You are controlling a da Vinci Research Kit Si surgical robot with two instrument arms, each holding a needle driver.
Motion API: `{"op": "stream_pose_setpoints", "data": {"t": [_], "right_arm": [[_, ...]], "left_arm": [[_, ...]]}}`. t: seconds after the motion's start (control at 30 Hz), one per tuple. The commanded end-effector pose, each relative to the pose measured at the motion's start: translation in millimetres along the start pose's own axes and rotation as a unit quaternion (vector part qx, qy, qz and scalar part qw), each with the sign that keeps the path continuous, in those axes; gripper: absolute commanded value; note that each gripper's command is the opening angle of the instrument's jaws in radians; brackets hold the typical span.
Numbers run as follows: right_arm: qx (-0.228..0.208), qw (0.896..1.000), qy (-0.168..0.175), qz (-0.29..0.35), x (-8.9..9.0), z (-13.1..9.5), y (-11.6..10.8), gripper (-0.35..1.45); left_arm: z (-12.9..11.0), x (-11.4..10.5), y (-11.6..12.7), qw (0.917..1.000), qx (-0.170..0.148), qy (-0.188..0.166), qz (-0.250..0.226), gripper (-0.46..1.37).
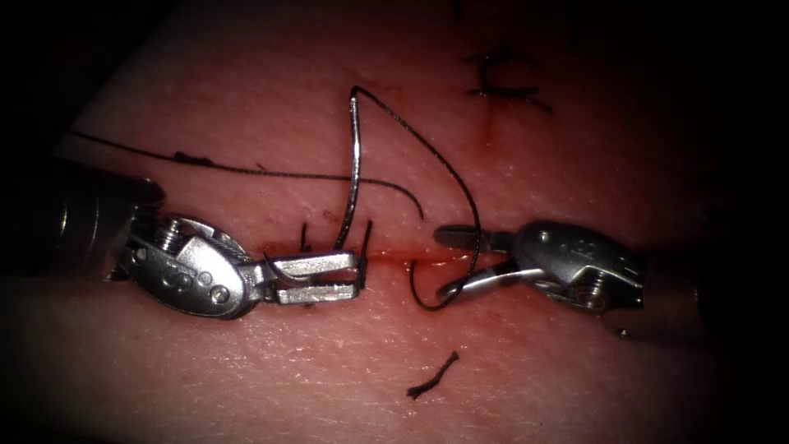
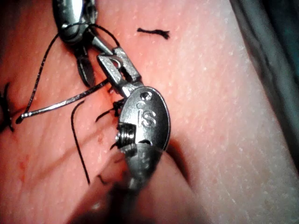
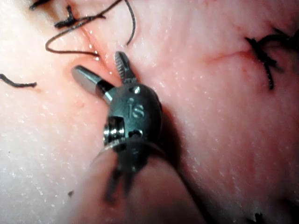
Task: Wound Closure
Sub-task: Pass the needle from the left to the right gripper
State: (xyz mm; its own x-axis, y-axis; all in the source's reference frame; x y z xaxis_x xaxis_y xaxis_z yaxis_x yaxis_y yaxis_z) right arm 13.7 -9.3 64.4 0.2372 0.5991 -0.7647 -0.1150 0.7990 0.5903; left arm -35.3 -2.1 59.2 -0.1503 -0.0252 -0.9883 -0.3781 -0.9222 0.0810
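My left tool [image 1: 357,275] comes in from the left and is shut on the curved needle [image 1: 355,164] close to its pointed end, just over the cut [image 1: 386,257]. The needle's body rises free of the tissue [image 1: 575,370], tail end up. In the left wrist view the same jaws [image 2: 106,60] clamp the needle [image 2: 60,103]. Dark thread [image 1: 444,160] runs from the needle's tail down to the right, passes in front of the jaws of my right tool [image 1: 442,263], loops and enters the cut. The right tool's jaws [image 3: 97,64] stand open and hold nothing.
A tied stitch [image 1: 501,82] sits at the upper right, also seen as the stitch [image 3: 264,56]. A second strand [image 1: 246,170] lies across the tissue from the left. A loose cut piece of thread [image 1: 431,380] lies below the cut. Short thread ends [image 1: 304,238] stick up beside the left jaws.
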Motion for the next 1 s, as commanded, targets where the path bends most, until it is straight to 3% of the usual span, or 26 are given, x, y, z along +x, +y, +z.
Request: {"op": "stream_pose_setpoints", "data": {"t": [0.03, 0.23, 0.7, 1.0], "right_arm": [[0.001, 1.0, 0.0, -0.005, 0.2, -0.4, -0.4, 1.08], [0.005, 1.0, -0.001, -0.012, 1.4, -1.9, -1.7, 1.07], [-0.014, 1.0, -0.008, -0.019, 2.2, -3.1, -1.9, 1.07], [-0.034, 0.999, -0.016, -0.015, 8.0, -7.1, -4.5, 1.09]], "left_arm": [[0.0, -0.3, 0.4, 1.0, -0.006, -0.006, 0.004, -0.35], [-0.2, -0.9, 1.0, 0.9998, -0.006, -0.018, 0.01, -0.35], [0.1, -0.9, 0.3, 0.9985, 0.003, -0.037, 0.04, -0.35], [1.3, -0.9, -0.8, 0.9981, 0.007, -0.041, 0.045, -0.35]]}}
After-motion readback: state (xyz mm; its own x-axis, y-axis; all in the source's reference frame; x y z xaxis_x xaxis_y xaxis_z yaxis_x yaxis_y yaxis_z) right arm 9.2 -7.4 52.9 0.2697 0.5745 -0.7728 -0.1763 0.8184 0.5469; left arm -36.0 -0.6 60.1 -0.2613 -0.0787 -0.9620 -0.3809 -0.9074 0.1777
